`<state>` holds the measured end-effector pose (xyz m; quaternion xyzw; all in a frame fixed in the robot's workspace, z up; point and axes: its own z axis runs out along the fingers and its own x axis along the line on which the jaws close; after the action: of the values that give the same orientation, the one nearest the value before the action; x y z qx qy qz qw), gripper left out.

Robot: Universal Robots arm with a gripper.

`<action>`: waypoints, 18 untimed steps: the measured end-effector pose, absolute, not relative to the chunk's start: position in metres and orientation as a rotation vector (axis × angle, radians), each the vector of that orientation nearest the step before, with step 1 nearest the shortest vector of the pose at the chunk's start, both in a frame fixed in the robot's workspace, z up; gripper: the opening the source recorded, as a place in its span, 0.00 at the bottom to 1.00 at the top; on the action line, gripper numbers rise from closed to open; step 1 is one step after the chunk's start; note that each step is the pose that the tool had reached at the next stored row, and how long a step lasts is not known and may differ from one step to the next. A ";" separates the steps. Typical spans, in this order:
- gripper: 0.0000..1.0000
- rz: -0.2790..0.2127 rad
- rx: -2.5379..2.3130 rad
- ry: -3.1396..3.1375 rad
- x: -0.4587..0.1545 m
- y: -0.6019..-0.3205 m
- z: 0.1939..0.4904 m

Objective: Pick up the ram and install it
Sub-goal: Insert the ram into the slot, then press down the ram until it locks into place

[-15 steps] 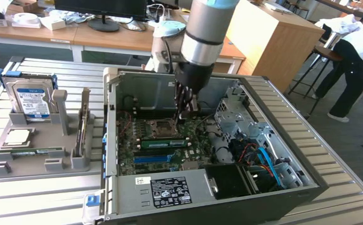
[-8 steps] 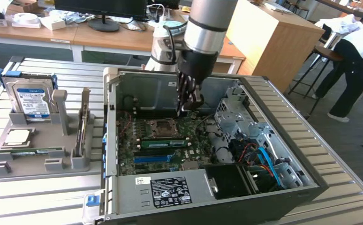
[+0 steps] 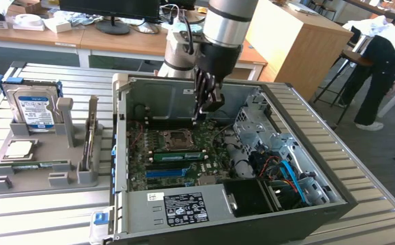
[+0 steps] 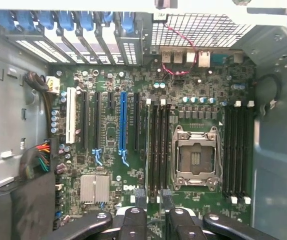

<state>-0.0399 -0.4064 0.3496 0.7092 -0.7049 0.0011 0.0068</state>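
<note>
Gripper (image 4: 152,196): hangs high over the board, near the level of the case's rim, fingers (image 4: 139,197) spread with nothing pinched between them; in the exterior view the gripper (image 3: 206,108) is above the board and apart from it.
Ram (image 3: 177,154): stands on edge in a slot under the gripper. From the wrist the ram (image 4: 147,150) is a thin pale line running out from between the fingertips.
Socket (image 4: 193,155): open and bare, just beside the ram slots.
Blue slot (image 4: 122,125): near the ram, on the side away from the socket.
Case (image 3: 118,132): lies open, side panel off.
Done: pick-up and placing in the slot look finished.
Left: at most pressing home; I cannot tell whether the end clips have closed.
</note>
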 end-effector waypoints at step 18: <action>0.25 0.003 2.213 -2.211 -0.040 -0.406 0.356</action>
<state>-0.0399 -0.4060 0.3561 0.7074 -0.7068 0.0011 0.0068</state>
